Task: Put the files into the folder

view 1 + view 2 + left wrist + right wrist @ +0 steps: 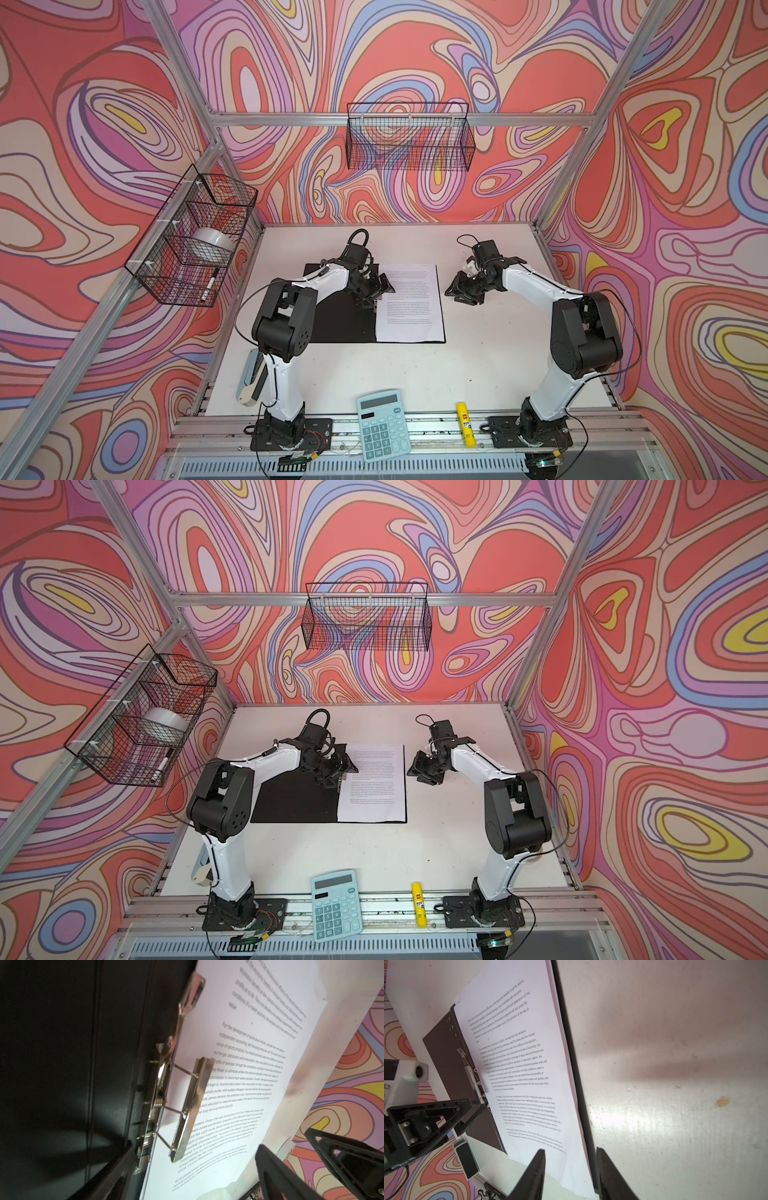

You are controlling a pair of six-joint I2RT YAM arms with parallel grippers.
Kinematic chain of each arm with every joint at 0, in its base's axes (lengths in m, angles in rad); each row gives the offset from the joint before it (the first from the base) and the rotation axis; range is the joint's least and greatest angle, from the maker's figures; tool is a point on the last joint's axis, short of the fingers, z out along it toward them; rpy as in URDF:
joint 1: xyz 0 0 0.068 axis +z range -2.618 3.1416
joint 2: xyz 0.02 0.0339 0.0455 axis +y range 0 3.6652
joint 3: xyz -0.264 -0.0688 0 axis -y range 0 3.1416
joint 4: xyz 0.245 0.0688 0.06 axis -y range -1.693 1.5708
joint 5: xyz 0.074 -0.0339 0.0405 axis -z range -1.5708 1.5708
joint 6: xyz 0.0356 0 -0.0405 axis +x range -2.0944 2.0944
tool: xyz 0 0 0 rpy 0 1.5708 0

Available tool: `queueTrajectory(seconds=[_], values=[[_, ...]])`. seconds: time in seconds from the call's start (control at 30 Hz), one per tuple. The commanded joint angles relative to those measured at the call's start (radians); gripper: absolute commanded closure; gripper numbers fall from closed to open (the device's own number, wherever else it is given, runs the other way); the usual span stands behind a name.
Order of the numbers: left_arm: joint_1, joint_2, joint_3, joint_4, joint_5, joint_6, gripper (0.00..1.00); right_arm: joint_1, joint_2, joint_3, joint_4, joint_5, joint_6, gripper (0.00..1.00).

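Observation:
The folder lies open on the table, black inside facing up. The files rest flat on its right half, printed text up. In the left wrist view the metal clip bar stands raised above the files, next to the black cover. My left gripper hovers over the spine by the clip, open and empty. My right gripper is open just off the folder's right edge. The files' edge shows between its fingers, not gripped.
A pale blue calculator and a yellow glue stick lie at the table's front edge. A grey-and-black stapler-like tool sits front left. A wire basket hangs on the left wall and another wire basket on the back.

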Motion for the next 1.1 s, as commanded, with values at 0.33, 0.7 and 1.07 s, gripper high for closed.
queueTrajectory(seconds=[0.33,0.7,1.07], values=[[-0.067,-0.017,0.073,-0.138,-0.108,0.028,0.08,-0.069,0.003,0.03,-0.018,0.048,-0.092,0.58],[0.02,-0.168,0.059,-0.153,-0.264,0.185,0.07,-0.031,0.211,0.326,-0.063,0.177,-0.28,0.6],[0.05,-0.147,0.026,-0.108,-0.247,0.216,0.08,0.073,0.43,0.58,0.03,0.286,-0.363,0.6]])
